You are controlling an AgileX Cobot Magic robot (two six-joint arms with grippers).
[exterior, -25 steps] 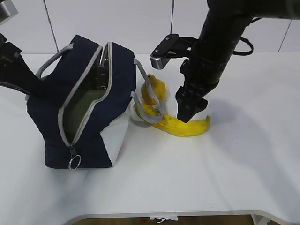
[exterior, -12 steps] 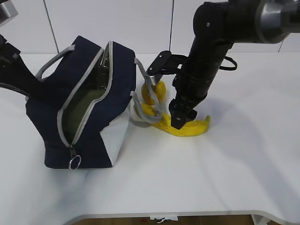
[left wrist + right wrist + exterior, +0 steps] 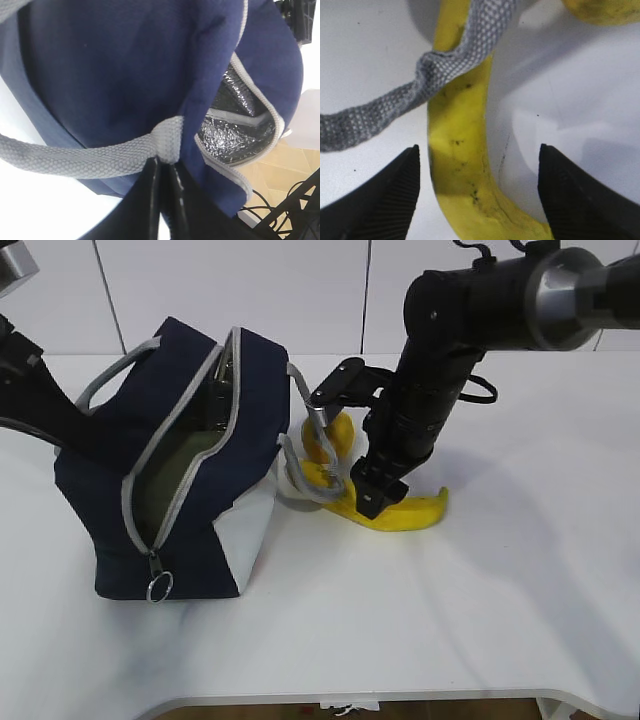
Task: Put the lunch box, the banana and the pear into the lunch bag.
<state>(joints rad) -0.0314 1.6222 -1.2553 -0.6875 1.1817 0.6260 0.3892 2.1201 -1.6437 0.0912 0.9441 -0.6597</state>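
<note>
- Tabletop (image 3: 520, 570) in my exterior view is white; the lunch bag (image 3: 180, 470) stands at about 9 o'clock from centre, zipper open, dark lining showing.
- My left hand (image 3: 162, 200) is pinched shut on the grey handle (image 3: 90, 157) of the bag, as the left wrist view shows.
- Banana (image 3: 400, 510) lies flat on the tabletop just beside the bag, at its 3 o'clock, with the other grey handle (image 3: 395, 105) draped across it.
- My right hand (image 3: 479, 192) stands wide open just above the banana, one finger on either side, holding nothing.
- Pear (image 3: 330, 435) sits at the banana's 11 o'clock, against the bag.
- I cannot make out the lunch box.
</note>
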